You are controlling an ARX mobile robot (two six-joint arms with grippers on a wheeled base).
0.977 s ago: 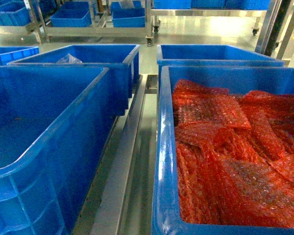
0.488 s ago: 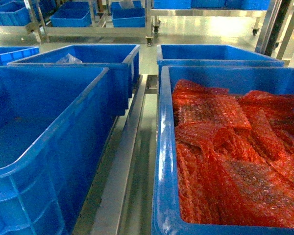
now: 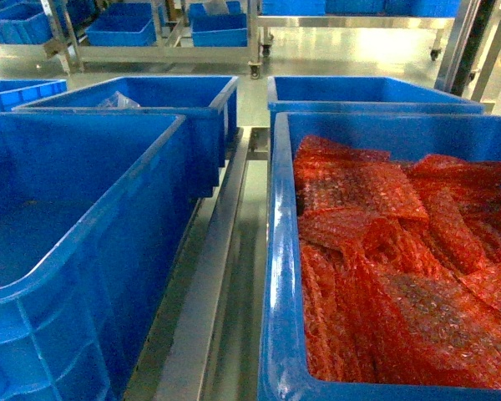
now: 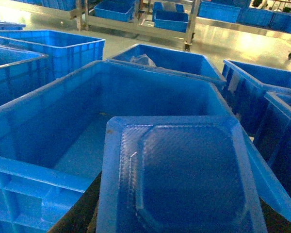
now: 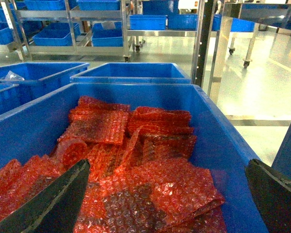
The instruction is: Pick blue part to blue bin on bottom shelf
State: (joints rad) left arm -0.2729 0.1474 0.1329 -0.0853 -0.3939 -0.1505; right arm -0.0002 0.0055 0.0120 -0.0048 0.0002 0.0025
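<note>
Blue part (image 4: 184, 179) gripped flat in left fingers, held over near rim of big empty bin (image 4: 77, 141). Right fingers (image 5: 48, 204) spread wide, grasping nothing, above bin (image 5: 223, 141) of red bubble wrap (image 5: 136, 179). Far racks (image 3: 163, 50) carrying more bins.

Glossy plastic bins (image 3: 83, 251), red bubble wrap (image 3: 384, 251), steel rail (image 3: 225, 251).
</note>
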